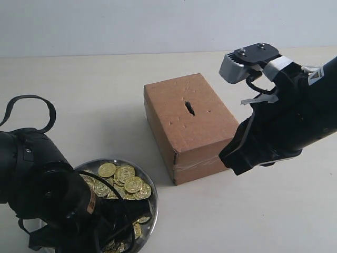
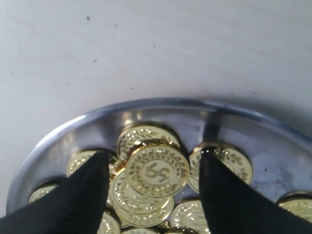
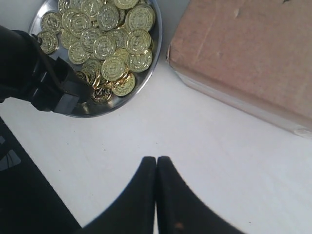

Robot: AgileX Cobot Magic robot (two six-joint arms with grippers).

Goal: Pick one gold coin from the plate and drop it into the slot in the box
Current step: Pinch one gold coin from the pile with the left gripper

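**Left end effector open over a plate of gold coins, box waiting nearby**

The left end effector hangs low over the plate. Its two black fingers are spread apart, one on each side of the top coin, with a small gap either side. It grips nothing yet. That coin lies nearly flat on a loose heap of coins.

The plate is a round, shallow dish of shiny silver metal with a raised rim. The coins are thin, bright gold discs with embossed wreath borders, smooth and probably slippery.

The box is plain brown cardboard, matte, with clear tape around its near end. It stands on the pale counter near the plate. The slot is a short, dark, ragged slit in the middle of its upward face.

The right end effector hovers over the counter beside the box, fingers pressed together and empty.

To pick well, the left fingers should probably drop until the tips meet the coin's edge. They should then close gently on that one disc, so neighbouring coins do not lift or slide with it.
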